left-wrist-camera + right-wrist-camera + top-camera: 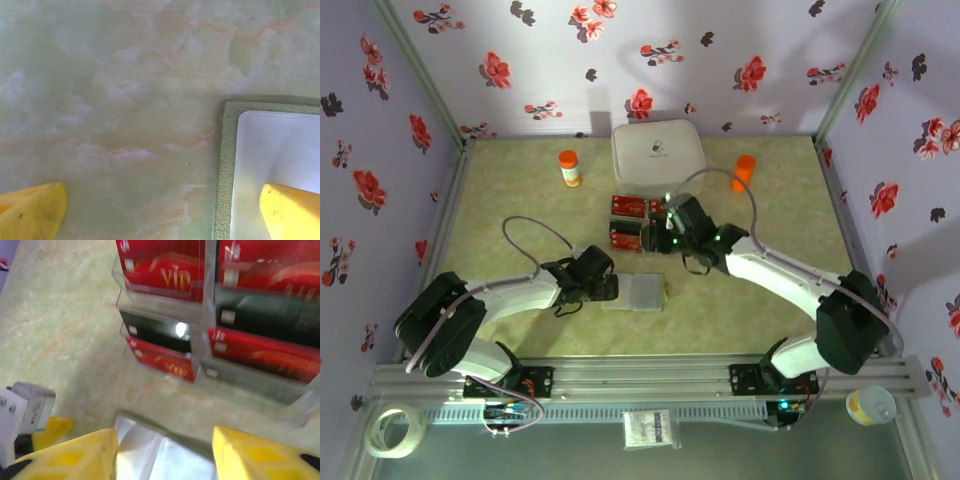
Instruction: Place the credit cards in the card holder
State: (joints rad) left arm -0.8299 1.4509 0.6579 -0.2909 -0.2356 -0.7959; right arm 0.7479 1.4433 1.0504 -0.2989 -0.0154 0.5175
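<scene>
The left gripper (pixel 162 192) is held low over the table (pixel 125 100), wide open and empty. One finger is placed over the pale inside of the card holder (pixel 225 165), which is laid open and flat. The credit cards (pixel 165 275) are stood in clear racks (pixel 299 412) just beyond. They look thin, stiff, light and slippery, so a free edge is best pinched. The right gripper (pixel 164 435) is tipped down near them, partly open, with nothing held.

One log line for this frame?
left jaws: open, straddling card holder edge | right jaws: open, empty, facing credit cards | cards: in clear rack
</scene>
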